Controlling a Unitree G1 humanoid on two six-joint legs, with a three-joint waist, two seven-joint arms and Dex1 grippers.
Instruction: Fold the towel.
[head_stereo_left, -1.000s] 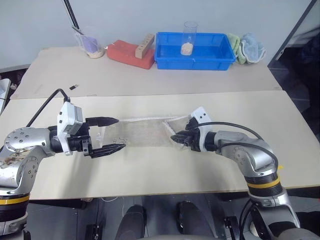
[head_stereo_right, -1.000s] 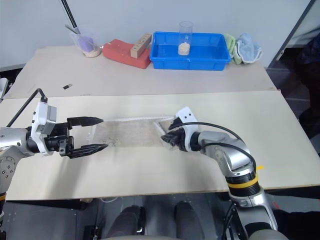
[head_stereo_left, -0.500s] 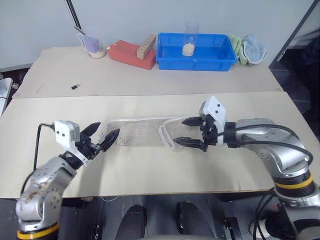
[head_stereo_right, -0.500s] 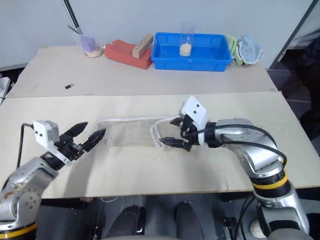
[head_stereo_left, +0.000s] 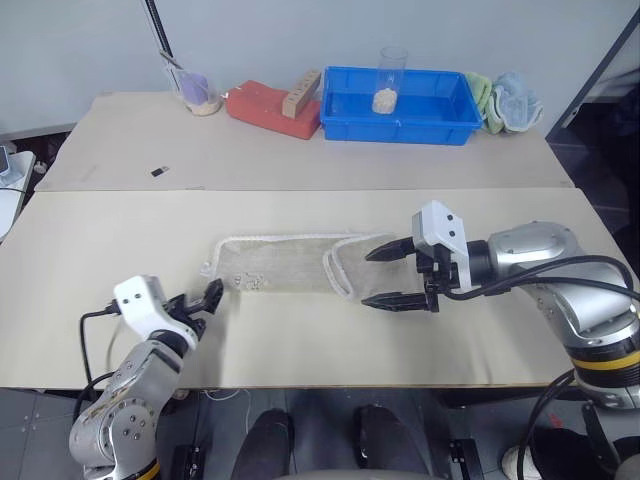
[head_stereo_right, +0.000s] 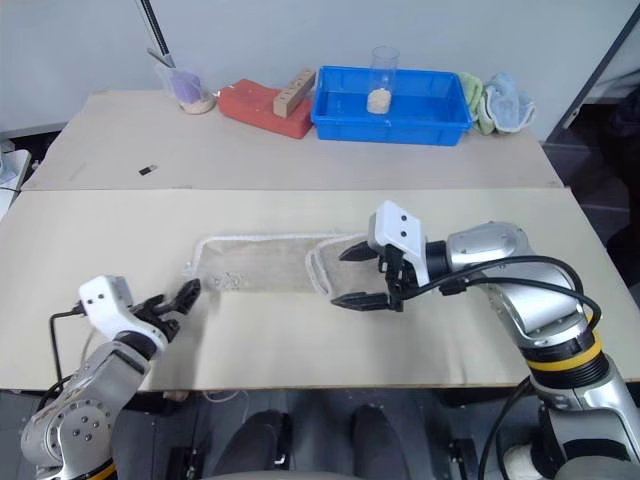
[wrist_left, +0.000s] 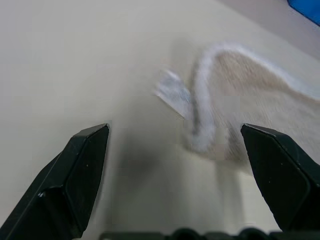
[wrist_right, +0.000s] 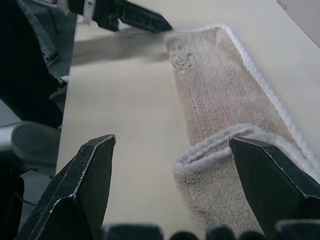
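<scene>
**Towel flat on the near table, both grippers off it**

Biggest first: the near table (head_stereo_left: 120, 250) stretches across the view, with the far table (head_stereo_left: 120, 140) butted up behind it. On the near table lies the towel (head_stereo_left: 280, 265), beige with white edging, spread in a long strip and its right end turned over on itself in a small flap. Over to the right, the right gripper (head_stereo_left: 392, 274) hangs just beside that flap, jaws released and wide apart, nothing between them. At the near left, the left gripper (head_stereo_right: 178, 297) sits low by the towel's left corner, fingers spread wide too, gripping nothing; the white loop (wrist_left: 172, 94) lies just ahead of it. At the back, the blue bin (head_stereo_left: 400, 105) holds a clear cup (head_stereo_left: 390, 78), a red block (head_stereo_left: 265, 105) beside it on the left, then the green cloth (head_stereo_left: 478, 95) and light blue cloth (head_stereo_left: 518, 100) to the right.
</scene>
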